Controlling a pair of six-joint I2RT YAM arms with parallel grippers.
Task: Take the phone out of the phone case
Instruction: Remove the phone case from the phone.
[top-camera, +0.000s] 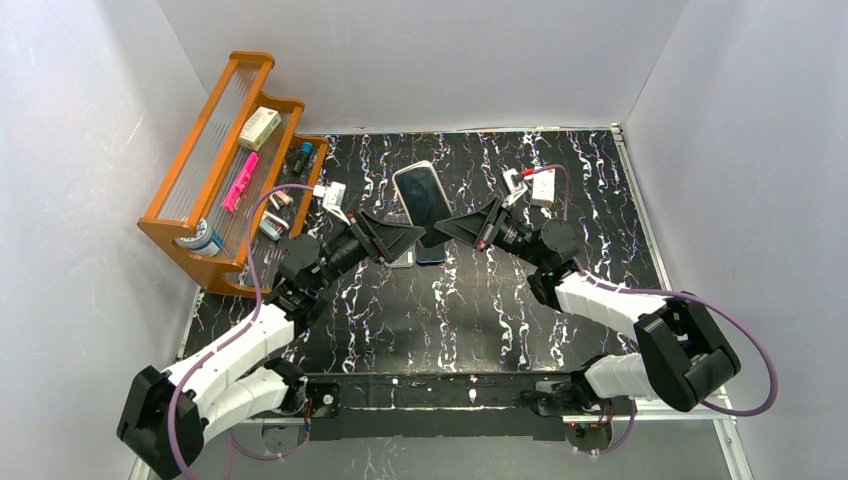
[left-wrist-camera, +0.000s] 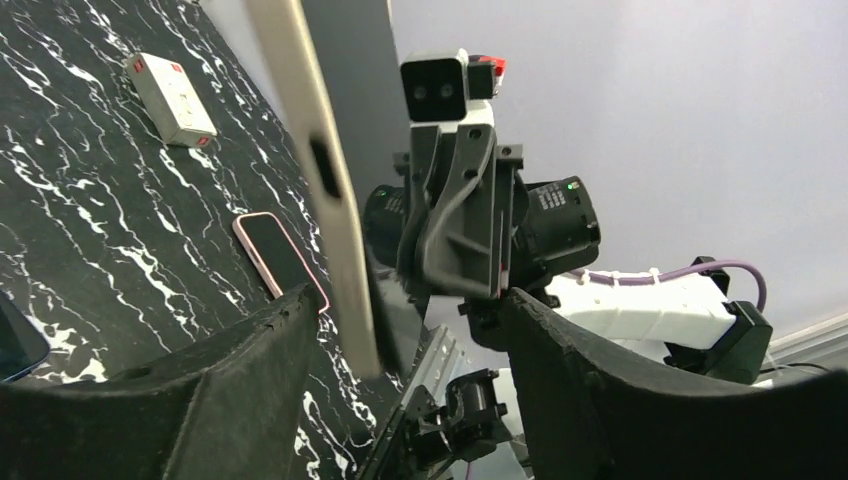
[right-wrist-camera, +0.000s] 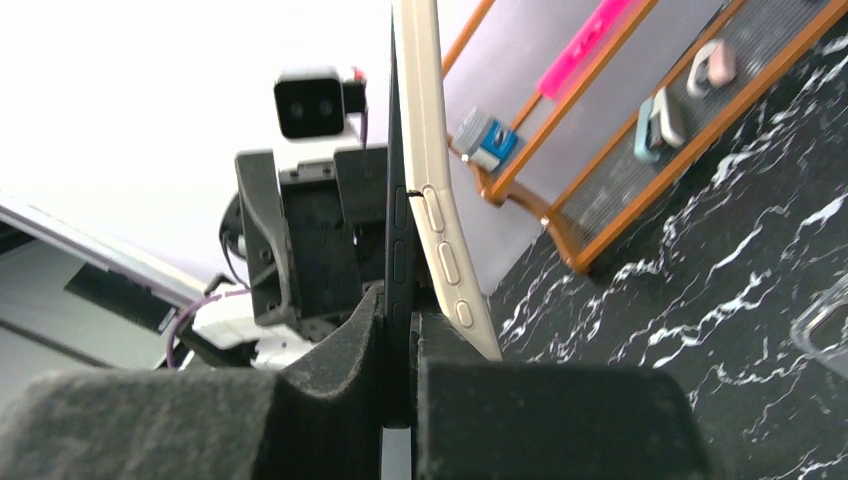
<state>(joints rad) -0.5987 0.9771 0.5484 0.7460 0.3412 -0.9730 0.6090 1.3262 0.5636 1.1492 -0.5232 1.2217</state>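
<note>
A dark phone (top-camera: 424, 196) in a beige case (top-camera: 409, 172) is held up on edge above the middle of the table. My right gripper (top-camera: 452, 226) is shut on the phone's lower end. In the right wrist view its fingers (right-wrist-camera: 330, 360) pinch the dark phone edge (right-wrist-camera: 398, 250), and the beige case (right-wrist-camera: 435, 200) splays away from the phone to the right. My left gripper (top-camera: 404, 238) is open. In the left wrist view its gap (left-wrist-camera: 410, 300) is wide, and the case's edge (left-wrist-camera: 315, 170) hangs between the fingers (left-wrist-camera: 250, 350) without being gripped.
An orange rack (top-camera: 175, 215) with small items stands at the back left. A pink-edged phone (left-wrist-camera: 280, 258) and a white box (left-wrist-camera: 170, 98) lie on the black marbled table (top-camera: 420, 320). A clear case (right-wrist-camera: 825, 320) lies below the grippers.
</note>
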